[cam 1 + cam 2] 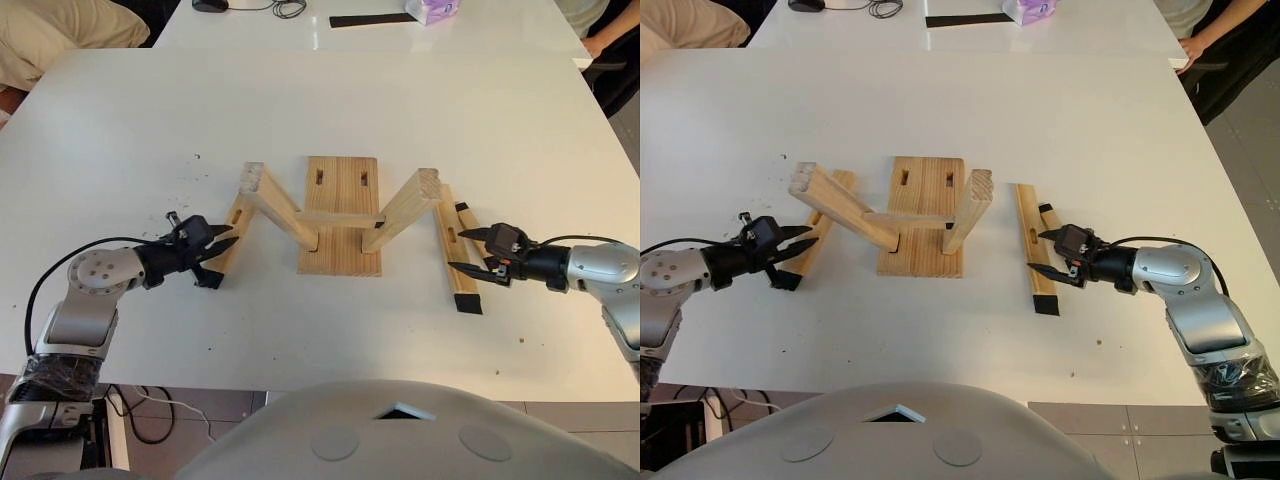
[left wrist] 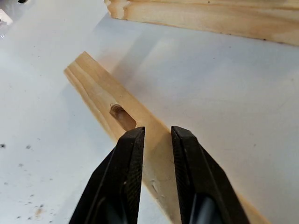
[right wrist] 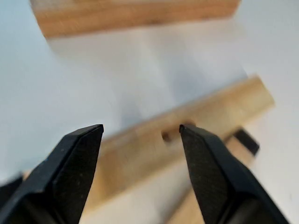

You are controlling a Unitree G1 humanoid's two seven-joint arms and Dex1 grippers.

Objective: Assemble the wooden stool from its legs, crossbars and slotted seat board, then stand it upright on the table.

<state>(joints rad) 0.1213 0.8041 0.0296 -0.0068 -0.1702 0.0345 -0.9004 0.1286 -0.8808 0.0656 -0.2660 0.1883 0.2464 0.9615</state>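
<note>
Flat leg [image 1: 449,215] lies front-to-back beside the half-open right gripper [image 1: 456,249]; left gripper [image 1: 232,236] slightly parted.

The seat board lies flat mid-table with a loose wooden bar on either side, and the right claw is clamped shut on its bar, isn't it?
Not clamped: the right gripper is open, its fingers spread apart at the bar without closing on it, as the right wrist view shows. The rest holds.

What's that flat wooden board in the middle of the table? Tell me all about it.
The seat board is a pale wood rectangle lying flat on the white table. Two slots sit near its far edge. Two thick legs, joined by a crossbar, rest tilted on it.
</note>
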